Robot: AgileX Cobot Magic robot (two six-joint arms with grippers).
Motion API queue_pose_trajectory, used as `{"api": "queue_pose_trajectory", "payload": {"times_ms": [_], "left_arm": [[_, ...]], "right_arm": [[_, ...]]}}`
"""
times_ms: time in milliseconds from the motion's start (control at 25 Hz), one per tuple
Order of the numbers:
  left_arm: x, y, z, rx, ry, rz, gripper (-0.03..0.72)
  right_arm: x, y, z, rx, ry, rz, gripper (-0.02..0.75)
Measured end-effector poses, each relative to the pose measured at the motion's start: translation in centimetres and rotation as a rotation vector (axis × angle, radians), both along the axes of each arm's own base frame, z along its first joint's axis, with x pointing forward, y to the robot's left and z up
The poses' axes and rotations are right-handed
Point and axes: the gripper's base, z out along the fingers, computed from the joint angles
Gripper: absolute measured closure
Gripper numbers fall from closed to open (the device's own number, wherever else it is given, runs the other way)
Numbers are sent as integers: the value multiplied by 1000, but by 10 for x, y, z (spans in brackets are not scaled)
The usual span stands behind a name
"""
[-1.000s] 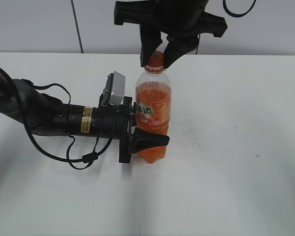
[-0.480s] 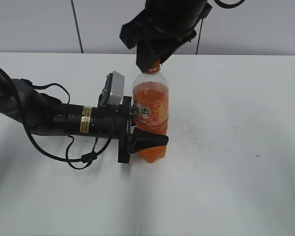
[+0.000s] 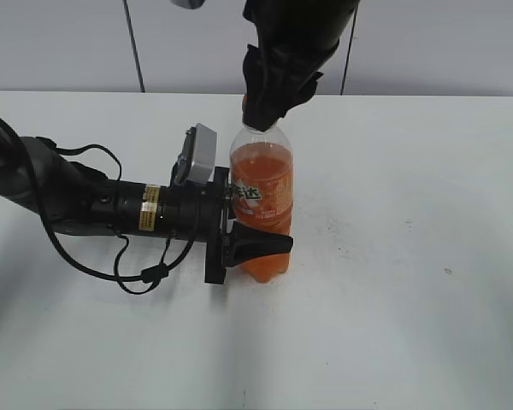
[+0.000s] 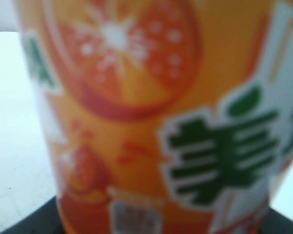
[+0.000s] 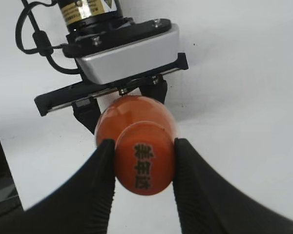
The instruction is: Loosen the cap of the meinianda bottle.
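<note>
The meinianda bottle (image 3: pixel 261 201), clear plastic with orange drink and an orange label, stands upright on the white table. My left gripper (image 3: pixel 255 243) lies low from the left and is shut on the bottle's body; the label (image 4: pixel 151 117) fills the left wrist view, blurred. My right gripper (image 3: pixel 261 107) comes down from above and hides the cap in the exterior view. In the right wrist view the orange cap (image 5: pixel 144 163), with dark marks on top, sits between the two black fingers (image 5: pixel 142 168), which press on its sides.
The white table (image 3: pixel 410 256) spreads around the bottle. The left arm with its black cables (image 3: pixel 94 209) lies across the table's left half. A grey wall stands behind the table.
My right gripper has rotated about the cap while staying closed on it, hiding it in the exterior view. The bottle's top has shifted slightly to the left. The left arm holds still.
</note>
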Motion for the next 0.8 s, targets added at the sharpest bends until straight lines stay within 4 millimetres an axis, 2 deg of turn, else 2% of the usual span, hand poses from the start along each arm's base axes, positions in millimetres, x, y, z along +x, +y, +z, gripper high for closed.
{"api": "queue_pose_trajectory", "payload": {"times_ms": [200,560,800], "left_arm": [[0,0,0,3,-3,-8,298],[0,0,0,6,-10,-16,298],[0,0,0,8,-7,-16,298]], "right_arm": [[0,0,0,-26,-36,111,464],[-1,-1,1,-39,-55,175,465],[-11,-6,23,8,-88,178,465]]}}
